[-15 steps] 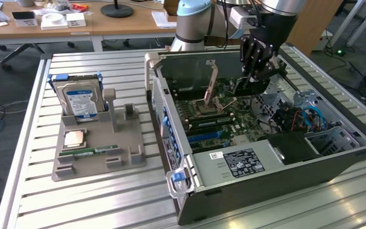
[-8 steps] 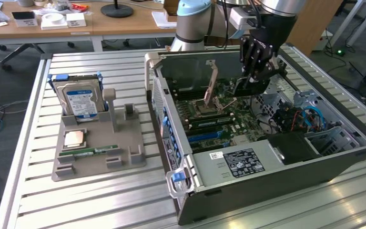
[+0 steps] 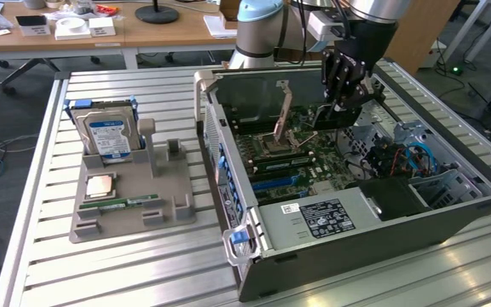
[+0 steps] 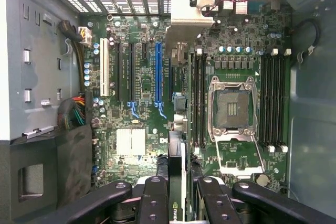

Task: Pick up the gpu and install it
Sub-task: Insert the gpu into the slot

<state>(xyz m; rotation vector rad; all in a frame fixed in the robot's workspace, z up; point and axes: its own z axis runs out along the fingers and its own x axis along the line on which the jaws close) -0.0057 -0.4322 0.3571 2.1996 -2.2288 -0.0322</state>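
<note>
The pincer [image 3: 341,96] is down inside the open case [image 3: 331,236], closed on the gpu [image 3: 329,119], with fingers pressed on both faces of the card. From the exterior view you really only get a dark slab hanging under the fingers, over the back half of the board [image 3: 301,160]. Its lower edge is lost against the clutter there, so I can't tell if it's touching a slot or just hovering.

The wrist view isn't much kinder. The gpu [image 4: 177,150] is edge-on, basically a thin strip running away from the pincer [image 4: 177,182] to its metal bracket [image 4: 191,11] by the rear slot openings. The card sits between the blue slot [image 4: 157,72] and the first bank of memory slots, with the empty socket [image 4: 233,106] off to one side. What's directly under the card is covered by the card itself. The fingers [image 4: 155,195] show at the bottom, their tips on either side of the card.

Out on the bench [image 3: 143,268], at the exterior view's left, the grey tray [image 3: 173,192] has the hard drive [image 3: 109,134] standing upright, plus a memory stick [image 3: 130,203] lying flat.
</note>
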